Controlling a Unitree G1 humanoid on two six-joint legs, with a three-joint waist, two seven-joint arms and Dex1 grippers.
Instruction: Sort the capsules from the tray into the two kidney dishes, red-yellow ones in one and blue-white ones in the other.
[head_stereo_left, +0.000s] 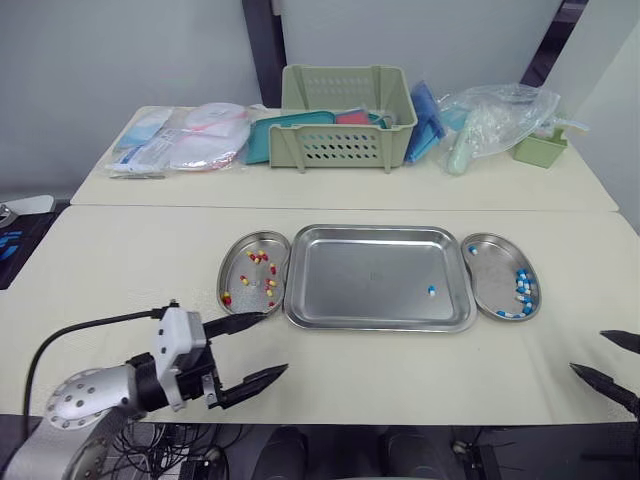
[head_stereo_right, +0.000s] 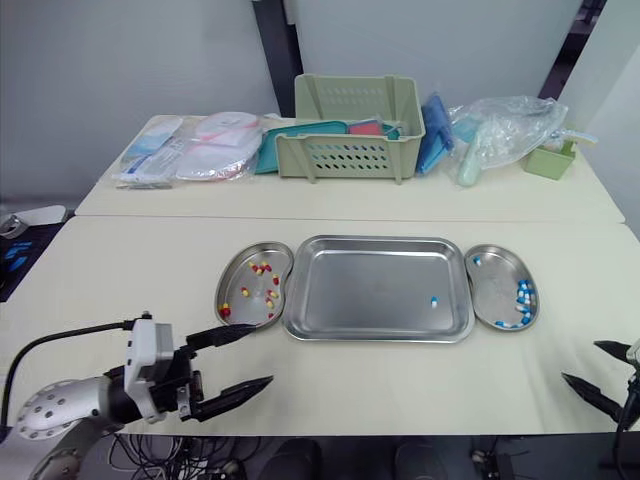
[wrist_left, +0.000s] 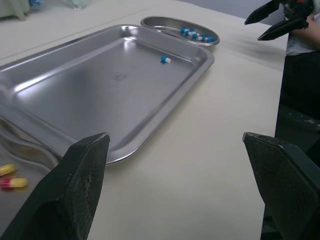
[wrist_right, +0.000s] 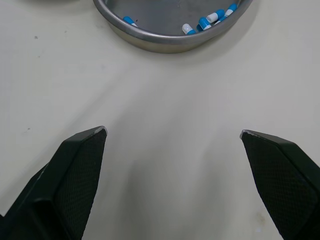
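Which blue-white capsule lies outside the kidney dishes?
The lone blue-white capsule on the steel tray, near its right end. All the other blue-white ones lie in the right kidney dish.

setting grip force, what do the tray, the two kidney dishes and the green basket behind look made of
Tray: likely stainless steel, polished, with bright glints along its rim. Left kidney dish and right kidney dish: same shiny metal look. Basket: probably moulded plastic, matte pale green, slotted walls.
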